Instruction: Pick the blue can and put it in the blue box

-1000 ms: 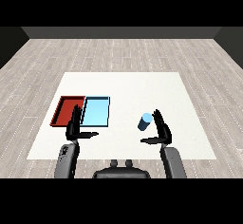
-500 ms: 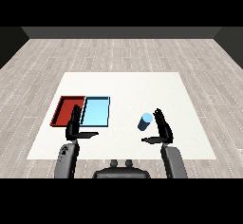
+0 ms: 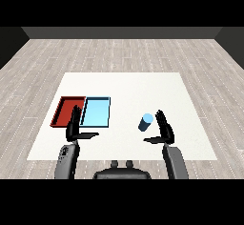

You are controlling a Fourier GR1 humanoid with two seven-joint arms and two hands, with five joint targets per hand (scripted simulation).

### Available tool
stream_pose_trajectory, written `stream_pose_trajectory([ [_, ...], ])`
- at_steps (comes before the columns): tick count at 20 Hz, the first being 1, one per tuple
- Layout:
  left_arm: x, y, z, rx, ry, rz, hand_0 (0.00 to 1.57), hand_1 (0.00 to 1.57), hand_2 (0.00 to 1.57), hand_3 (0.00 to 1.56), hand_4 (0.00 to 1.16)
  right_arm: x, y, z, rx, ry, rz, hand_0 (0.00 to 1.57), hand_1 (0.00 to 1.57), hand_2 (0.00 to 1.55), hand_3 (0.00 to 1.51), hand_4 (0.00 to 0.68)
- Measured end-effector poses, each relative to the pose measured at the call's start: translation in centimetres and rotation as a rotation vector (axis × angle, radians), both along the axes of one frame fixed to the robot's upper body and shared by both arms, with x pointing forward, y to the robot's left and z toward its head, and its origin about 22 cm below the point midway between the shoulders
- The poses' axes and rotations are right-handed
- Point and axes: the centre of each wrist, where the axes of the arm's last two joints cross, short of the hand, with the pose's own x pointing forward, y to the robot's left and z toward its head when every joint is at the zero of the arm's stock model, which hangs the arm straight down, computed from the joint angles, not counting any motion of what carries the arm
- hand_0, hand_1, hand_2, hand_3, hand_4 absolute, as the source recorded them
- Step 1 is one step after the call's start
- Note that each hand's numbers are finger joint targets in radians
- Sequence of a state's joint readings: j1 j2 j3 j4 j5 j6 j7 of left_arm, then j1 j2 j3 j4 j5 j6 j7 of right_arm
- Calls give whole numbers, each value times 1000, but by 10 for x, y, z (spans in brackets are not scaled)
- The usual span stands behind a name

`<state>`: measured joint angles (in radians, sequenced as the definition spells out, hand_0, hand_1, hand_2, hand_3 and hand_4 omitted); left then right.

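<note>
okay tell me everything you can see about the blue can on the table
The blue can is a small, plain light blue cylinder with no label or markings visible. It is on the white table, standing upright, well to the right of the light blue tray and apart from it. The right robot hand is just beside it on its right, fingers straight and thumb spread, not curled round it. The fingers and thumb do not touch the can.

Even, diffuse lighting from above; the white worktop is bright and free of glare. Shadows are faint. The grey plank floor stays evenly light up to the far wall. No visible edge distortion.
</note>
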<state>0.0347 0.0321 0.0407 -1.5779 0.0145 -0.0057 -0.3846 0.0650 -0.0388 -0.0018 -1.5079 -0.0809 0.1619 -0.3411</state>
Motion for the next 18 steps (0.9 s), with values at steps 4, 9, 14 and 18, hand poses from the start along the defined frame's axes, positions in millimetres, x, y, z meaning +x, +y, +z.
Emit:
stream_pose_trajectory([
  [4, -3, 2, 0, 9, 13, 0, 0, 0, 0, 0, 0, 13, -2, -7, 1, 40, -22, 0, 0, 0, 0, 0],
  [9, -1, 1, 1, -1, 10, 0, 0, 0, 0, 0, 0, 21, -5, -12, 19, 83, -41, 0, 0, 0, 0, 0],
  [14, -5, 4, 0, 10, 11, 5, 0, 0, 0, 0, 0, 36, -5, -18, 14, 112, -59, 0, 0, 0, 0, 0],
  [18, -2, 4, 0, 7, 6, 7, 0, 0, 0, 0, 0, 40, 3, -27, 36, 135, -61, 0, 0, 0, 0, 0],
])
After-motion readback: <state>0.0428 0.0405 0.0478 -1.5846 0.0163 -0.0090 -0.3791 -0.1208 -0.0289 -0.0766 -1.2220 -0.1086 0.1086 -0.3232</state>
